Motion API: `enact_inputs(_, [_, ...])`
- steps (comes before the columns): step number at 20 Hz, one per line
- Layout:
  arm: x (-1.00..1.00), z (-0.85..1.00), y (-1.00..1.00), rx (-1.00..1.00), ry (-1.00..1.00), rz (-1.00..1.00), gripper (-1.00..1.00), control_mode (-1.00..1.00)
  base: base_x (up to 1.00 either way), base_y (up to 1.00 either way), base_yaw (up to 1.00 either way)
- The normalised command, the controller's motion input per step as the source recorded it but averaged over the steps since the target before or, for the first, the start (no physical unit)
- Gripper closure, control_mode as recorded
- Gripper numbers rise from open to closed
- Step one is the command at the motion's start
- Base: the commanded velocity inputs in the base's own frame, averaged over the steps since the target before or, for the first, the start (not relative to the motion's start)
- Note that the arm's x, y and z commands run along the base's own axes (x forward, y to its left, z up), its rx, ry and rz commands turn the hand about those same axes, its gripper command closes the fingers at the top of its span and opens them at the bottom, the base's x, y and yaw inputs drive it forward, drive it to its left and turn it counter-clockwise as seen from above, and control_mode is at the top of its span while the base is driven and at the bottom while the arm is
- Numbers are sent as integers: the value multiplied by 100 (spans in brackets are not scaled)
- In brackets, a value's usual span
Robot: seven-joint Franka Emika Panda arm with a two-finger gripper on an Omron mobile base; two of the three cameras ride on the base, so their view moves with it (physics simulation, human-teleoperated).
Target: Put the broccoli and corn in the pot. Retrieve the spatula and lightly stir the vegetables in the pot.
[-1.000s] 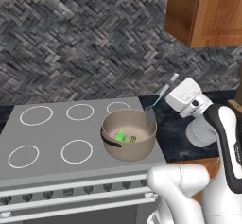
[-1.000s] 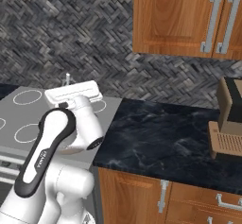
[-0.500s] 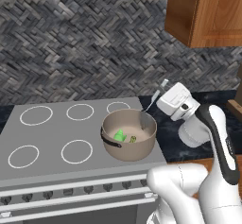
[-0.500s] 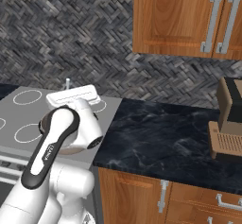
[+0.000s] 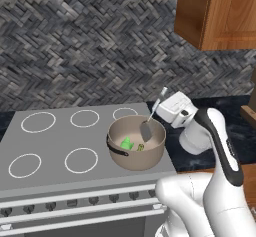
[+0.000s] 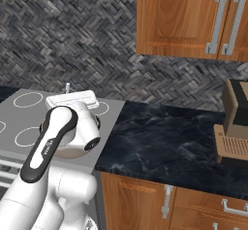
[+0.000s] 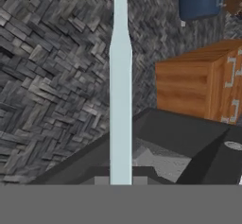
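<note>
Since the earlier frames the hand has swung in from beside the stove toward the pot, and the spatula (image 5: 148, 122) now reaches down into the pot (image 5: 136, 143) where before it was at the pot's right rim. From the left base view, the pot stands on the grey stovetop (image 5: 55, 141) near its front right corner, dark handle at about 9 o'clock. Inside, the broccoli (image 5: 126, 143) lies at roughly 8 o'clock of the bowl, with the corn (image 5: 141, 147) just beside it toward 5 o'clock. The spatula's grey blade sits over the pot's interior at about 1 o'clock, its thin handle slanting up to 2 o'clock into the gripper (image 5: 161, 109). Whether the blade touches the vegetables cannot be told. The fingers themselves are hidden behind the white hand; the jaws are pinched onto the handle. In the hand view the pale handle (image 7: 120, 95) runs straight toward 12 o'clock, its lower end cut off.
</note>
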Motion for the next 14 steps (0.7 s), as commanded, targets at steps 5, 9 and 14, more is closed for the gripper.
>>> enact_inputs(5, [20,-22,24,0,7,0,100,-100,0,0,0])
enact_inputs(9, [20,-25,20,-5,0,0,100,-100,0,0,0])
enact_inputs(14, [2,-32,0,-14,0,0,100,-100,0,0,0])
